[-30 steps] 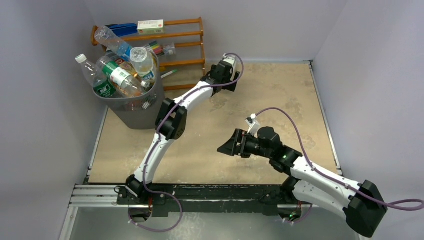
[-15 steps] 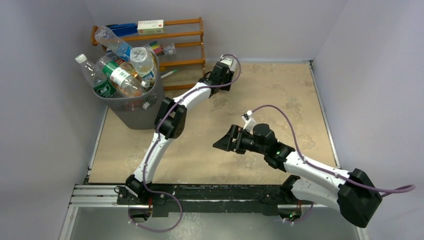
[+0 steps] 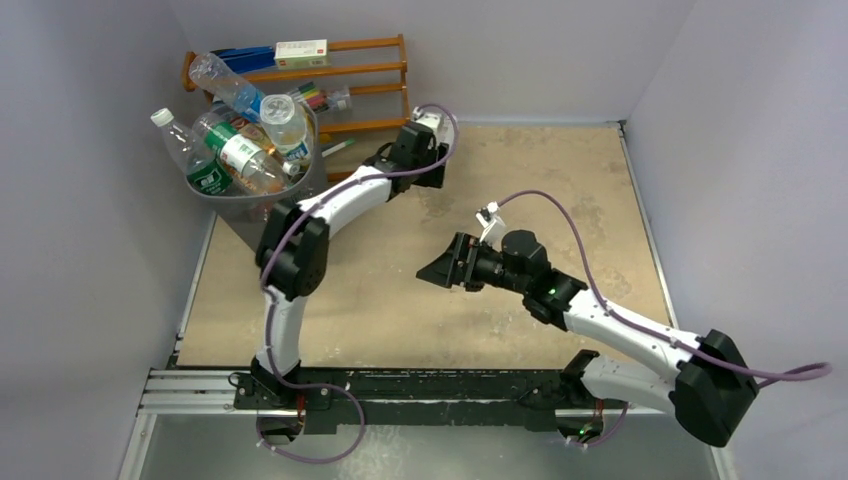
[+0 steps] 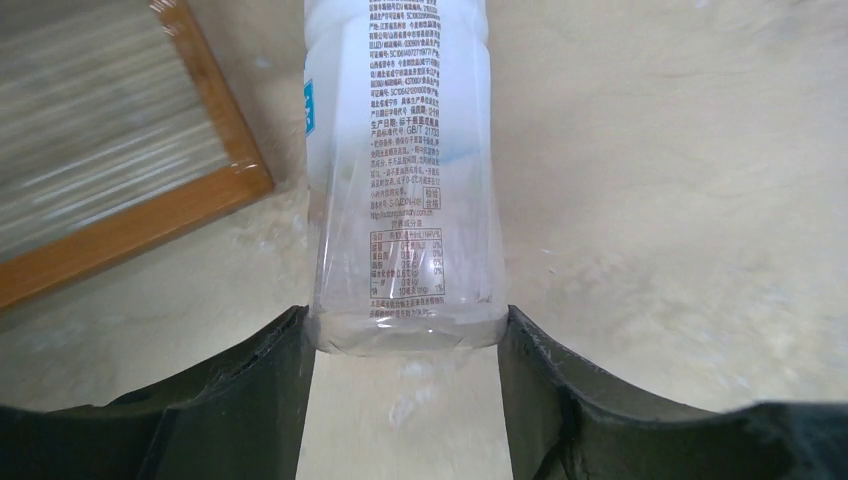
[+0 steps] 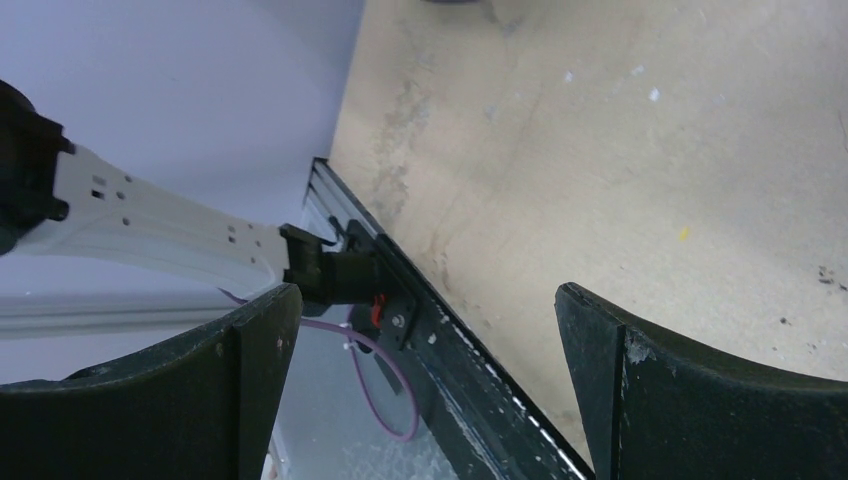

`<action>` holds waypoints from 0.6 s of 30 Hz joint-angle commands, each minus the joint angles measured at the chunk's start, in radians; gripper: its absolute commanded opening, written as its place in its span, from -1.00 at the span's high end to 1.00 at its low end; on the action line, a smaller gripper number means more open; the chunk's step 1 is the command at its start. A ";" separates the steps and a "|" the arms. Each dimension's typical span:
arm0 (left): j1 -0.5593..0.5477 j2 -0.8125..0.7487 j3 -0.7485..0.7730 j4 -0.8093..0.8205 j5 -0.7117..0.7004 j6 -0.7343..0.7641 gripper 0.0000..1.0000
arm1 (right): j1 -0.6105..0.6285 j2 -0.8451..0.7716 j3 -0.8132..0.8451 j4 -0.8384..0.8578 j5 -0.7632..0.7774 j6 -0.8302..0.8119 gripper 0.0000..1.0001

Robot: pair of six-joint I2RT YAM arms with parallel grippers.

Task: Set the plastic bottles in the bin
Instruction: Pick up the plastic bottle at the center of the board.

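Note:
A clear plastic bottle with a white printed label is held above the tan table, and my left gripper is shut on its base. In the top view that gripper is beside the wooden rack, and the wrist hides the held bottle. The grey bin stands at the far left, heaped above its rim with several plastic bottles. My right gripper hangs open over the middle of the table, with nothing between its fingers.
The orange wooden rack with markers and boxes stands against the back wall, and one of its corners is just left of the held bottle. My left arm's elbow overlaps the bin's right side. A metal rail runs along the near edge.
My left gripper closed on the bottle and the arm swung left, toward the rack and bin. My right arm shifted slightly left, still open.

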 commanded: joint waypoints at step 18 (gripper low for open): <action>-0.024 -0.947 -0.476 -0.219 0.280 -0.170 0.21 | 0.000 -0.264 0.490 -0.395 0.159 -0.176 -1.00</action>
